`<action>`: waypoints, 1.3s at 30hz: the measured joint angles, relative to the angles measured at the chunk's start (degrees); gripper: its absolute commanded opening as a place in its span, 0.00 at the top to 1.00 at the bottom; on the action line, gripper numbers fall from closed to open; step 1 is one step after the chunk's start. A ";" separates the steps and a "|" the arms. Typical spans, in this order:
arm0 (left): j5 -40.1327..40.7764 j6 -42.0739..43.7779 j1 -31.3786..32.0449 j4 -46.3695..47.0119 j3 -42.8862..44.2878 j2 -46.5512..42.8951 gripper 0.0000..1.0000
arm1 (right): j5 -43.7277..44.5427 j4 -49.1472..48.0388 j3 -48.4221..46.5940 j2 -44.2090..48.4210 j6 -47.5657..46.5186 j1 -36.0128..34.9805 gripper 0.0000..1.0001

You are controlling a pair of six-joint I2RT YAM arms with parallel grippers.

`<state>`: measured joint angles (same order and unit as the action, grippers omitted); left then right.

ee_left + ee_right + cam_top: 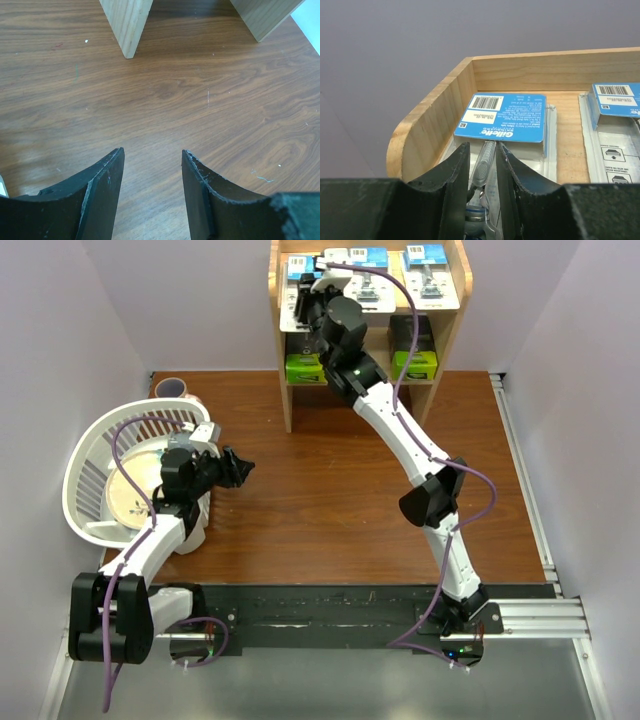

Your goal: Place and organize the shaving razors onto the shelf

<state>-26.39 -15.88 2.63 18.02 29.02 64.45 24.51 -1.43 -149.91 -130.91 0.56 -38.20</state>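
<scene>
The wooden shelf (pixel 280 340) stands at the back of the table. Its top tier holds three white-and-blue razor blister cards: left (pixel 298 268), middle (pixel 368 258) and right (pixel 428 270). Two black boxes with lime-green ends (pixel 304 368) (pixel 415 362) sit on the lower tier. My right gripper (pixel 320 288) reaches over the top tier. In the right wrist view its fingers straddle the clear razor bulge of the left card (pixel 502 117), which lies flat beside the shelf's side panel (pixel 427 120). My left gripper (pixel 240 468) (pixel 152 152) is open and empty, low over the table.
A white plastic basket (pixel 90 455) with a plate inside sits at the left, behind the left arm. A cup (pixel 172 388) stands beyond it. The shelf's side panels (pixel 127 22) (pixel 262 17) rise ahead of the left gripper. The neighbouring card (pixel 615 107) lies right of the one between my right gripper's fingers.
</scene>
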 measured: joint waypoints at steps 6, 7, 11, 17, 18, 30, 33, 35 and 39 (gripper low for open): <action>0.00 -0.02 0.02 0.11 0.00 0.00 0.45 | -2.01 -3.50 -0.28 -0.28 -1.68 0.00 0.64; 0.00 -0.04 0.00 0.15 0.00 0.00 0.45 | -2.56 -4.24 -0.39 -0.28 -1.99 0.00 0.62; 0.00 -0.11 0.00 0.70 0.00 0.00 0.45 | -4.83 -7.80 -0.55 0.76 -4.20 -0.04 0.57; 0.00 -1.22 0.00 1.33 0.00 0.02 0.45 | -12.37 -9.22 5.99 10.10 -12.44 0.00 0.47; 0.00 -1.36 0.00 1.44 0.00 0.02 0.45 | -14.16 -8.90 10.32 13.99 -15.17 -0.02 0.48; 0.00 -2.60 0.00 2.64 -0.44 -0.68 0.45 | -32.72 -4.00 49.70 41.00 -48.50 -0.22 0.44; 0.02 -2.60 0.00 2.62 -0.85 -1.18 0.45 | -33.62 -3.19 55.34 40.89 -53.96 -0.22 0.44; 0.02 -2.60 0.00 2.62 -0.85 -1.38 0.45 | -34.25 -2.08 57.88 40.54 -56.92 -0.22 0.44; 0.09 -2.58 0.00 2.62 -0.90 -1.79 0.45 | -34.45 -3.13 59.58 40.11 -61.13 -0.22 0.44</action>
<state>-26.30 -18.46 2.63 20.64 28.12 62.65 -9.93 -4.56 -90.32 -90.80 -60.58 -38.41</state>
